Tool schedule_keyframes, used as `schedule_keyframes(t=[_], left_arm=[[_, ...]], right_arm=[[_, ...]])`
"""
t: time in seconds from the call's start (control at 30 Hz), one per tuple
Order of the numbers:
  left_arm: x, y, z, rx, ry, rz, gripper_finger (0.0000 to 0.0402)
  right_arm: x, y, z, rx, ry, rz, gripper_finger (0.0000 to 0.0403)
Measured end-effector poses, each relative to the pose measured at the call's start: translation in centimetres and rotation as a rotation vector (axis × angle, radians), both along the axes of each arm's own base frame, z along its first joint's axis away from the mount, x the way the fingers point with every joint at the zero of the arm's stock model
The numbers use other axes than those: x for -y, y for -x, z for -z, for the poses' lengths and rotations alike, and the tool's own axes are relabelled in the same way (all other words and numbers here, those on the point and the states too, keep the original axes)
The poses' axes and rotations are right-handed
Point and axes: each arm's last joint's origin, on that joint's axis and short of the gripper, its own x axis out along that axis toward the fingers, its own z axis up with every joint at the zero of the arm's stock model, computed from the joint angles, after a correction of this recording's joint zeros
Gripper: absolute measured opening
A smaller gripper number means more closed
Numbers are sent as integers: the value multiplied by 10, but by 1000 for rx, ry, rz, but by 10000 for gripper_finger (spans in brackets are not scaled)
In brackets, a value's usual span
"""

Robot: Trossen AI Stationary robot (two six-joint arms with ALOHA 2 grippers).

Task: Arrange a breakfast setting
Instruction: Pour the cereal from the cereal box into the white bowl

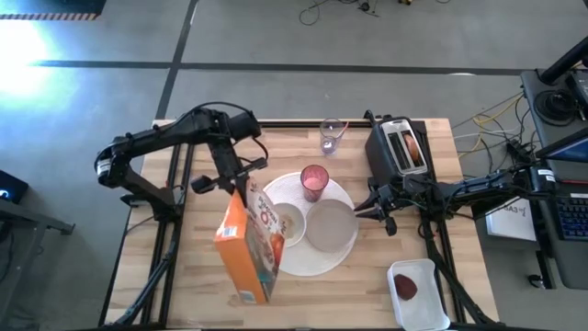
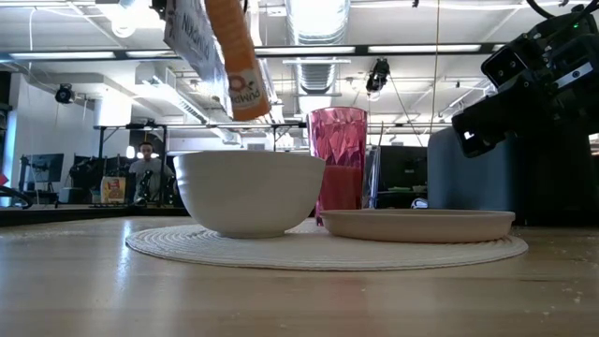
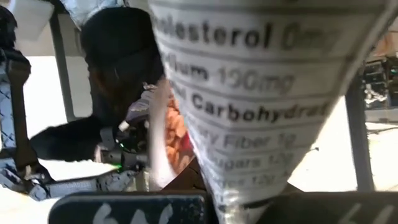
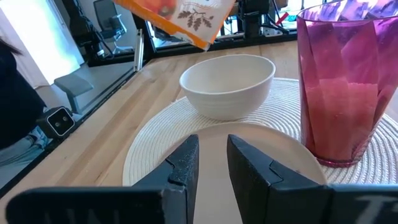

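Observation:
A big round white woven placemat lies mid-table. On it stand a small white bowl (image 1: 287,223), a small pale round plate (image 1: 333,230) and a pink cup (image 1: 314,181). My left gripper (image 1: 231,184) is shut on an orange cereal box (image 1: 250,244), held slanting in the air; the box's low end (image 2: 245,98) hangs above the bowl (image 2: 248,192). At the placemat's right side my right gripper (image 4: 212,155) points level over the small plate (image 4: 280,146), its fingers a narrow gap apart with nothing between them. A dark-red fruit (image 1: 405,288) lies on a white tray. No spoon shows. My left gripper pinches the cereal box at its upper, far end (image 1: 242,195), between its two fingers. The printed nutrition panel (image 3: 249,124) narrows down between the fingers (image 3: 124,210). The box is lifted clear and slants down toward the table's near edge.
A clear glass (image 1: 331,135) stands at the far edge, behind the cup. A toaster (image 1: 401,147) sits at the far right with something browned in its slot. The white tray (image 1: 424,308) lies at the near right corner. A person sits in the room beyond the table (image 2: 145,164).

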Motion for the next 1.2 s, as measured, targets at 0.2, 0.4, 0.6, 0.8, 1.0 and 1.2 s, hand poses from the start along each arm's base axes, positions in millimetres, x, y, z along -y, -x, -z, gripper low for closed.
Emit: schedule_keyframes(t=[0.2,0.4,0.6,0.8,1.0,1.2], left_arm=[[2,0,0,4,15,10,0],[1,0,0,4,12,7,0],[1,0,0,4,11,8,0],[1,0,0,4,11,8,0],[1,0,0,4,11,8,0],[1,0,0,4,11,8,0]], right_arm=[[0,0,0,0,0,0,78],[0,0,0,0,0,0,77],[0,0,0,0,0,0,73],[0,0,0,0,0,0,80],[0,0,0,0,0,0,79],[0,0,0,0,0,0,73]])
